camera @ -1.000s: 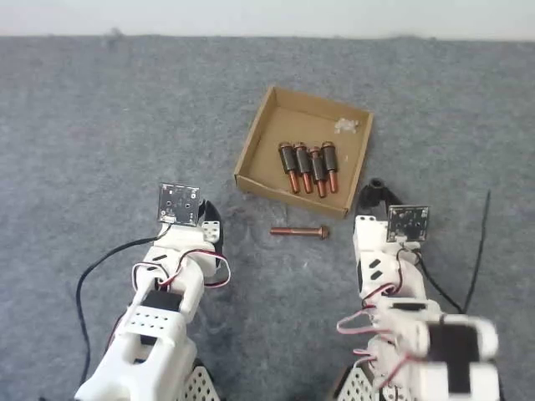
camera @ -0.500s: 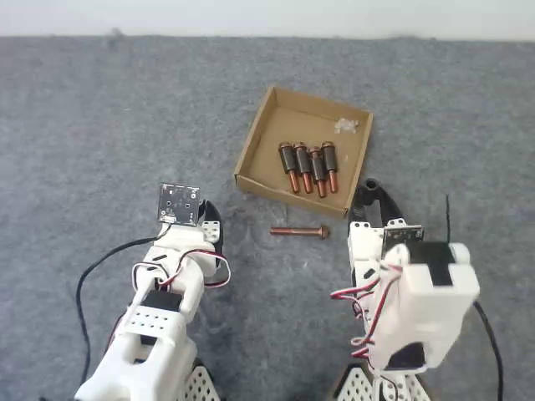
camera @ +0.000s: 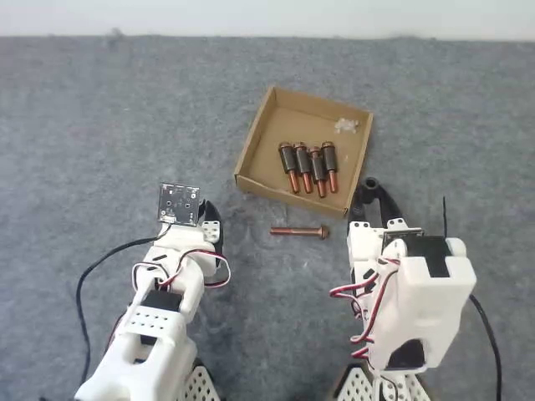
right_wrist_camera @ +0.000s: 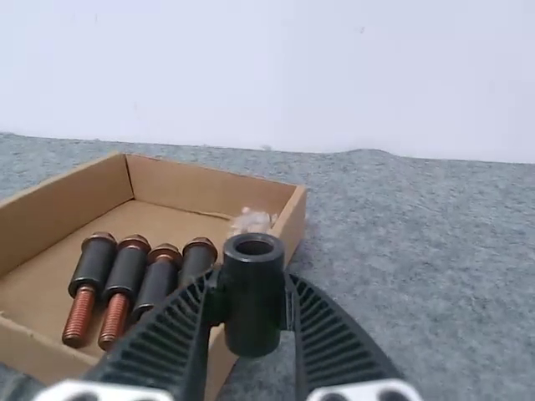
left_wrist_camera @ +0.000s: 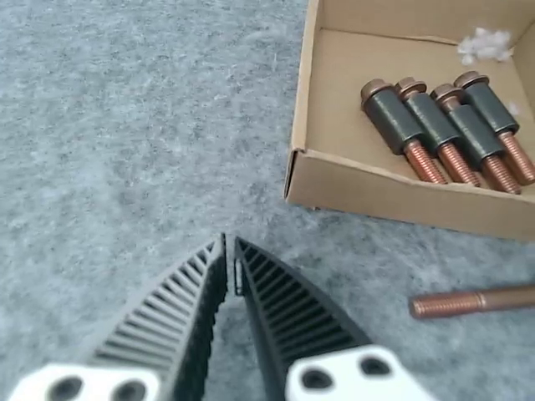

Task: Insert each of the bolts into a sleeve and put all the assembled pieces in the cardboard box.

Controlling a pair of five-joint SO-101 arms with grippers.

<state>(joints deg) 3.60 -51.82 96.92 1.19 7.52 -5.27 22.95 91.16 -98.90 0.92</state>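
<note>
Right arm swung up since a second ago, its body now high over the base; left arm unmoved. My right jaws clamp a sleeve (right_wrist_camera: pixel 253 292) upright, just beside the cardboard box (camera: pixel 253 134). My left jaws are almost closed, empty, low over the tabletop (camera: pixel 100 125). Loose bolt (camera: pixel 299 231) lies between my arms, near the box front. Four assembled pieces (camera: pixel 308 170) lie inside.
</note>
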